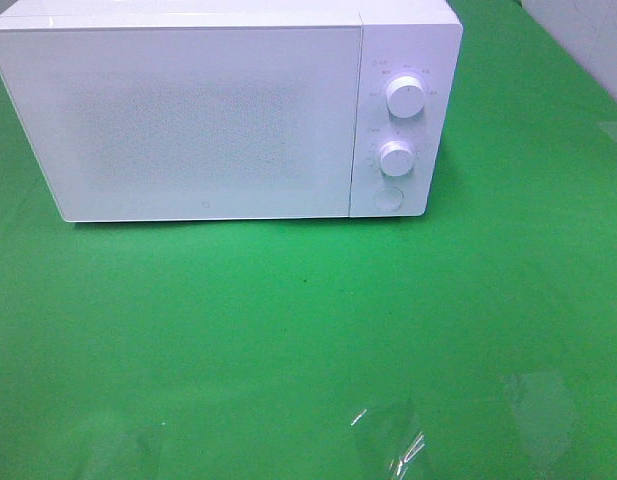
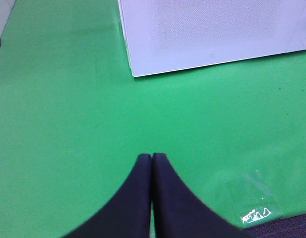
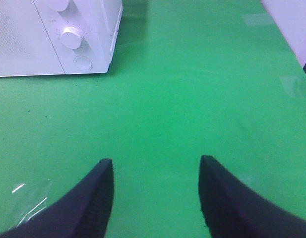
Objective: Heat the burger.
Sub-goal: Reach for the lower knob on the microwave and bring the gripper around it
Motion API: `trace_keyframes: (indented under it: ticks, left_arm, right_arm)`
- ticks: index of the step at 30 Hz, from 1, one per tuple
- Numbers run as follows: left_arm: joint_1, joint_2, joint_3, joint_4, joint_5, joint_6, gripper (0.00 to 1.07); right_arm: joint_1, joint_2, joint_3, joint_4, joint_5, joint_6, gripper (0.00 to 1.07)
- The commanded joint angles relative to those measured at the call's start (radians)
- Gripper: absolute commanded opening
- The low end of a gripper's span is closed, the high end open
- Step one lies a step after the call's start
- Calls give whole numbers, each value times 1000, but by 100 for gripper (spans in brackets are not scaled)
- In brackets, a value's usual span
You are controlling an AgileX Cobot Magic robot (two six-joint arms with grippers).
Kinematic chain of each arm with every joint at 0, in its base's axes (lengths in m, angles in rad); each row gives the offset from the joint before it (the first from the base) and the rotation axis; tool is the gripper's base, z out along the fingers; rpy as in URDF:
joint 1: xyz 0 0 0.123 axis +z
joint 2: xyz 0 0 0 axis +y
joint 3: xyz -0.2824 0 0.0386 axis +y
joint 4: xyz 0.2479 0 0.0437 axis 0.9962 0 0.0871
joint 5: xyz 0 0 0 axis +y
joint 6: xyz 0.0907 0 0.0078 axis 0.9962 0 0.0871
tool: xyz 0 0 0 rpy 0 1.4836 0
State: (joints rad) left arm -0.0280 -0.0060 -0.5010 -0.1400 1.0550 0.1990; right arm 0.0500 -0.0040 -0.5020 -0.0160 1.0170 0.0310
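The burger is out of view in every frame. A white microwave (image 1: 218, 115) stands at the back of the green table with its door closed; it also shows in the left wrist view (image 2: 212, 34) and the right wrist view (image 3: 53, 37). It has two round knobs (image 1: 404, 96) and a round button (image 1: 388, 199) on its right panel. My left gripper (image 2: 152, 159) is shut and empty, low over the green cloth in front of the microwave's left corner. My right gripper (image 3: 156, 171) is open and empty over the cloth, in front of the microwave's right side. Neither gripper shows in the exterior view.
A green cloth (image 1: 308, 330) covers the table. Patches of clear tape (image 1: 388, 440) lie on it near the front edge, also showing in the left wrist view (image 2: 252, 198). A pale wall (image 1: 588, 40) edges the table at the far right.
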Motion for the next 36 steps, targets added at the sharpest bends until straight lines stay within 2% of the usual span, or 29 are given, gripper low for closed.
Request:
trace_keyframes:
  ticks: [1, 27, 33, 36]
  left_arm:
    - [4, -10, 3, -5, -14, -1, 0]
    - [4, -10, 3, -5, -14, -1, 0]
    - [4, -10, 3, -5, -14, -1, 0]
    - [4, -10, 3, -5, -14, -1, 0]
  right_arm:
    - [0, -26, 1, -5, -11, -5, 49]
    - [0, -21, -7, -5, -25, -5, 49]
    - [0, 44, -25, -5, -107, -5, 49]
    - [0, 137, -22, -5, -239, -5, 49]
